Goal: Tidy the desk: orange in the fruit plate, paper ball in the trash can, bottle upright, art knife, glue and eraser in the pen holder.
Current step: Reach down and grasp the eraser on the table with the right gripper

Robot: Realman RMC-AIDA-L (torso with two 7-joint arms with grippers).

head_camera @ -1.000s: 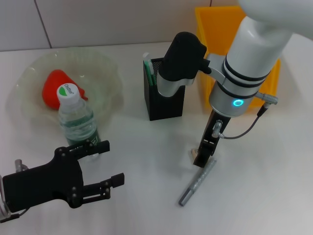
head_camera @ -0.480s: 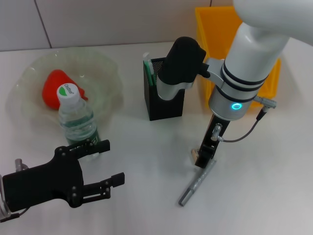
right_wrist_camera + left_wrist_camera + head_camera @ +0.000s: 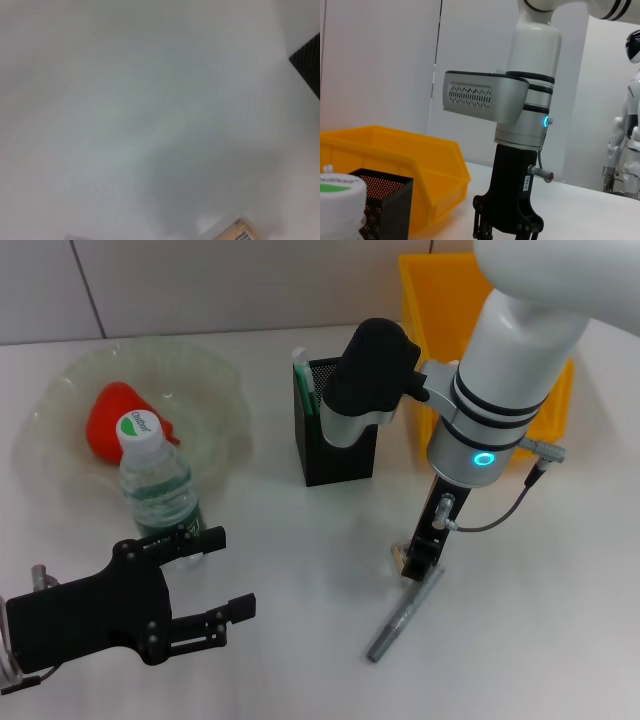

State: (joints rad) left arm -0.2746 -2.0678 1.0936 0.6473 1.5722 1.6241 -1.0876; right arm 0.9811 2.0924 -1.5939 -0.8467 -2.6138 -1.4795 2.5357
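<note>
Head view, eraser: a small beige block, the eraser, lies on the white desk in front of the pen holder, just beside the near end of the right arm's tool; which way its long axis runs cannot be told.
Head view, right gripper: the right gripper points straight down, its tip at the eraser and at the upper end of a grey pen-shaped tool; how far its fingers are parted cannot be told, nor whether they grip anything.
Head view, grey tool: long axis runs diagonally, one end toward the robot and its left, the other up by the gripper.
Head view, left gripper: the left gripper hovers low near the robot, its black fingers spread apart and empty, just in front of the bottle.
Head view, bottle: upright, white cap on top, beside the fruit plate, which holds the orange.
Head view, trash can: the yellow trash can sits behind the right arm.
Left wrist view: the right gripper hangs vertically over the desk, to the right of the pen holder and trash can; the bottle cap fills the near corner.
Right wrist view: the eraser shows at the edge, on the desk; a corner of the pen holder is visible.
</note>
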